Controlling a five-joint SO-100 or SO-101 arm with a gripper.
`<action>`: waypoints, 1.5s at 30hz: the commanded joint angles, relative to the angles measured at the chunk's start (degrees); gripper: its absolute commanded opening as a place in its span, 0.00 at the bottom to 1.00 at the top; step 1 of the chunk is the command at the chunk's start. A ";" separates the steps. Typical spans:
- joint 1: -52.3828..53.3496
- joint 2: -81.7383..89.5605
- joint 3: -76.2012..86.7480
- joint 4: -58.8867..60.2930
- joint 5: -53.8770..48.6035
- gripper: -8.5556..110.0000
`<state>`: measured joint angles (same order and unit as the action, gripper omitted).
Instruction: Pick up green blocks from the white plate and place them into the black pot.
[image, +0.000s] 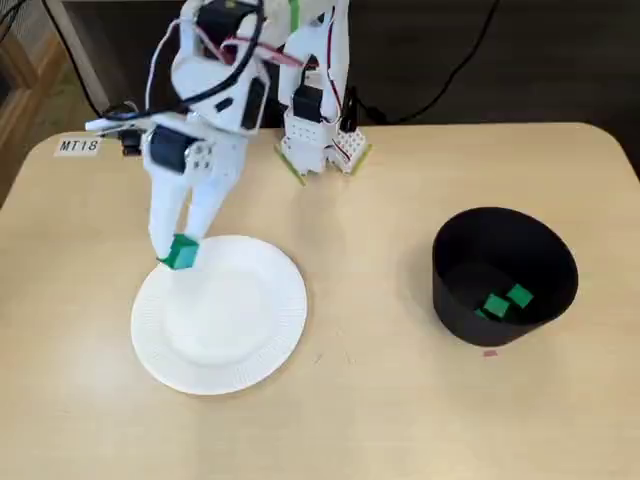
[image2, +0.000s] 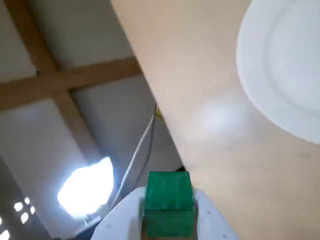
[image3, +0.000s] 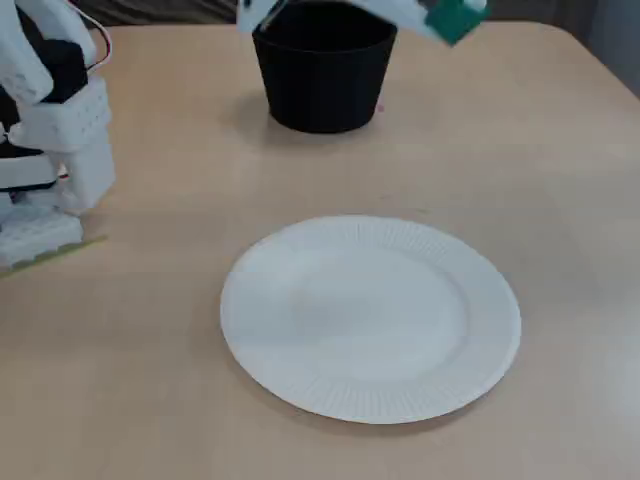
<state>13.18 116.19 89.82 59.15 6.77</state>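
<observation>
Green block tight in the gripper, above the white plate rim (three more in black pot)

In a fixed view, a white MT18 label is lying at the table's far-left corner, and a small pink mark is sitting toward its near right.

Green block, a cube, sat pinched between the gripper fingers, raised over the plate's upper-left rim in a fixed view. Plate was white, round, ribbed at the edge, lying flat. Pot was black, upright, well right of plate. Three more blocks lay inside, touching.
</observation>
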 joint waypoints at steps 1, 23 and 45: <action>-13.45 5.19 -2.81 -4.83 -0.18 0.05; -42.63 15.56 35.68 -27.16 -5.27 0.05; -54.23 9.40 41.75 -32.34 -6.06 0.40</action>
<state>-41.31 125.51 131.84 27.07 1.41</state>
